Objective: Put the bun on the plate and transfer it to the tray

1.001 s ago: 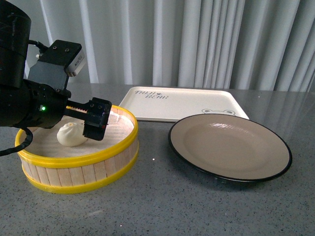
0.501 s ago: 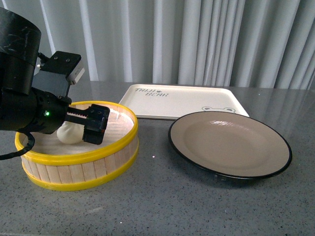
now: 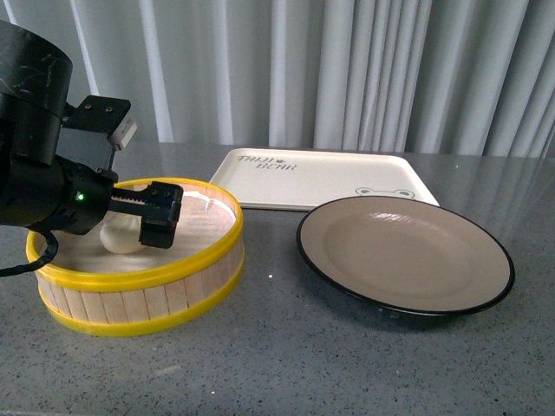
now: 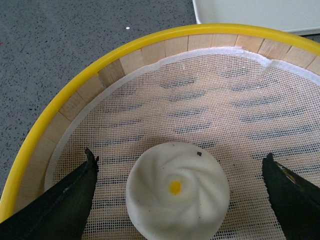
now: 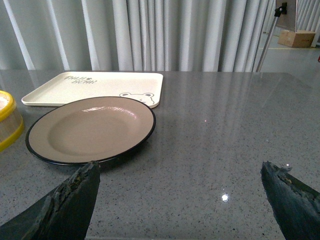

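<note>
The bun [image 4: 177,192] sits on the mesh floor of the yellow-rimmed steamer basket [image 3: 139,296] at the left, between the left gripper [image 4: 178,165]'s spread fingers, which do not touch it, with the plate [image 3: 406,260] to the right, the tray [image 3: 321,180] beyond, and the right gripper [image 5: 179,169] spread wide, holding nothing.

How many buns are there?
1. The bun sits inside the steamer basket, between the open fingers of the left hand. The plate and tray hold none; part of the basket is hidden.
</note>
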`<state>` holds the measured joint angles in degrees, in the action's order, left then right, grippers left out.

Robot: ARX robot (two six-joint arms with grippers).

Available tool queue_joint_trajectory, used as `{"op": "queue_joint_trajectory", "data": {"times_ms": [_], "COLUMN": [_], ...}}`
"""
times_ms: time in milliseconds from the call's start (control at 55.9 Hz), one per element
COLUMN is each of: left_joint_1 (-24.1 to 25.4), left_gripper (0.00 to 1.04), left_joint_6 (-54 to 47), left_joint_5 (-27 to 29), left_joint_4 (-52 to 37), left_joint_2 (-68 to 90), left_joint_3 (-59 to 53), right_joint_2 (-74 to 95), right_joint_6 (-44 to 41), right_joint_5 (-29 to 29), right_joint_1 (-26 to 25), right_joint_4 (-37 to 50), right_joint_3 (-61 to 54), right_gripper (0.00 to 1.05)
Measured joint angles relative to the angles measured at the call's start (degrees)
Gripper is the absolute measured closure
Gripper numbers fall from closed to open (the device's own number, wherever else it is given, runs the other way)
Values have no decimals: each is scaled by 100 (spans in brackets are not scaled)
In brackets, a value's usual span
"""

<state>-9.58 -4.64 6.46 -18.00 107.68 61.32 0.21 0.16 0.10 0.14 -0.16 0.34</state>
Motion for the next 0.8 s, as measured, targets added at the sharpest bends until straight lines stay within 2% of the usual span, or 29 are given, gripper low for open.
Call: {"op": "queue_joint_trajectory", "data": {"times_ms": [268, 537, 697, 805], "left_joint_1": [20, 20, 20, 4], "left_gripper": [8, 48, 80, 94], "left_joint_6": [46, 125, 212, 247], "left_joint_5": [-17, -44, -127, -205], "left_joint_4": [46, 79, 125, 153], "left_joint_2": [44, 44, 26, -39], "left_joint_3": [0, -2, -2, -2], "right_joint_2": [0, 0, 0, 0], "right_joint_6": [0, 0, 0, 0], "right_joint_5": [0, 0, 0, 0], "right_joint_1": [0, 0, 0, 0], "right_joint_4": [-2, 0, 0, 0], "right_joint_3": [0, 0, 0, 0], "right_gripper": [8, 8, 8, 8]}}
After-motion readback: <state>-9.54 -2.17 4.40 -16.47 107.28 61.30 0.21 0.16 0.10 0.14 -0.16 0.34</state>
